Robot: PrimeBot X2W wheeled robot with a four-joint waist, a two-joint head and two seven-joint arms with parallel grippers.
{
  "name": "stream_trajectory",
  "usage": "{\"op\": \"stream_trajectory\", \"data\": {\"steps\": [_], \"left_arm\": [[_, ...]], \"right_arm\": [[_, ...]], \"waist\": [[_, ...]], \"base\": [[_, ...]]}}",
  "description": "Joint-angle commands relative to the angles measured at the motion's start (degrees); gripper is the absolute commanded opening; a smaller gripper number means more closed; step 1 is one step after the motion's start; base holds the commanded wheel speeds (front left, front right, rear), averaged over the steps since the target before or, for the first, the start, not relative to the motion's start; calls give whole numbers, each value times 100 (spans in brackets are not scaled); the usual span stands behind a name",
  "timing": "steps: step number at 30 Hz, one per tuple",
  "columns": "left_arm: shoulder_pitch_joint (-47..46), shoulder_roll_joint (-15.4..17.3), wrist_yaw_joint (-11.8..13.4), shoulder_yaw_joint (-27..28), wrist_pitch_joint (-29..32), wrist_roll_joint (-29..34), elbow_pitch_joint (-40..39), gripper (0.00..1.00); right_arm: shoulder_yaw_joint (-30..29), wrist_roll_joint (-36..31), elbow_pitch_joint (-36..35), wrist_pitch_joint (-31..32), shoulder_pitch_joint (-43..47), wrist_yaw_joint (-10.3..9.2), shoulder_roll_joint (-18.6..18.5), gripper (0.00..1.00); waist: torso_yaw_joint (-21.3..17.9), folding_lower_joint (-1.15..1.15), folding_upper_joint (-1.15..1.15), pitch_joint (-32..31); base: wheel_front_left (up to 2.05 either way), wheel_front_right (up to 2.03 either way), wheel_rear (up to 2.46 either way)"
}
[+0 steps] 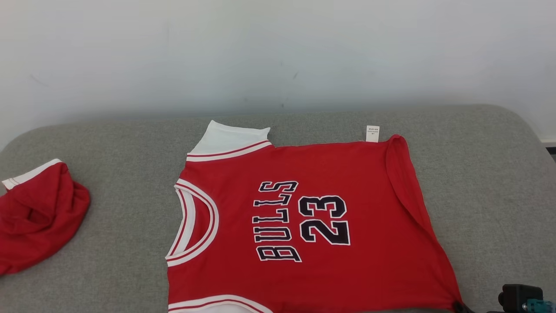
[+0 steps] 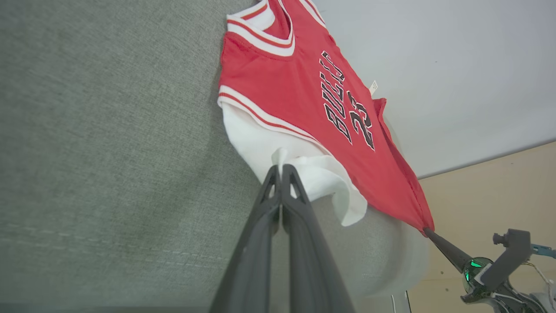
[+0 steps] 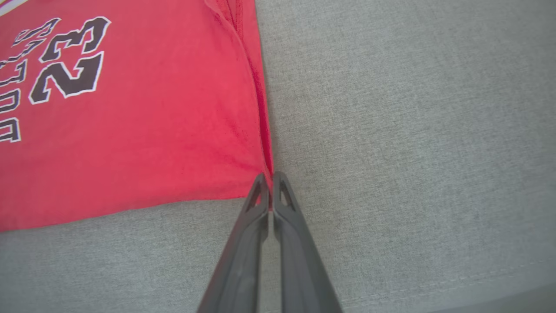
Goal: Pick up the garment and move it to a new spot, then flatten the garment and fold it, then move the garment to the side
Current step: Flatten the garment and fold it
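Red jersey w/ white sleeves, striped neck trim, black "BULLS 23" print, lies face-up, mostly flat on grey cushion. Neck at head-view left, hem edge folded over.

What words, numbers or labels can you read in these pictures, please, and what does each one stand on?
"BULLS": black letters outlined in white, on the front of the red jersey.
"23": same black lettering, next to the word on the jersey.
White tag at the jersey's far edge: it carries print, but too small to read.
Crumpled red garment at the left: no lettering shows.
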Motion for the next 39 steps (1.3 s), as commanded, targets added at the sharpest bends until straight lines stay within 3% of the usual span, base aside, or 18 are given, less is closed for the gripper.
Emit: {"op": "stream_trajectory", "data": {"steps": [1, 16, 22, 29, 32, 39], "left_arm": [[-30, 30, -9, 48, -53, -19, -70, 0], [-1704, -243, 74, -159, -81, 999, -29, 0], [-2793, -743, 137, -146, -280, 1885, 515, 0], [-3415, -1336, 289, 411, -329, 2875, 982, 0], [-3590, -1599, 252, 746, -332, 3513, 1060, 0], [-3846, -1975, 91, 1102, -334, 4143, 1287, 0]], "right_arm": [[52, 111, -91, 30, 66, 3, 52, 0], [164, 565, -327, -470, -656, 3, 152, 0], [-8, 485, -71, -723, -1061, 3, 170, 0], [-220, 236, 321, -1154, -1525, 3, 173, 0], [-188, 211, 603, -1294, -1735, 3, 172, 0], [-183, 10, 815, -1476, -1973, 3, 173, 0]], "waist": [[-29, 0, 0, 34], [53, 0, 0, 398], [81, 0, 0, 716], [4, 0, 0, 1034], [-24, 0, 0, 1184], [-28, 0, 0, 1369]], "base": [[0, 0, 0], [0, 0, 0], [0, 0, 0], [0, 0, 0], [0, 0, 0], [0, 0, 0]]}}
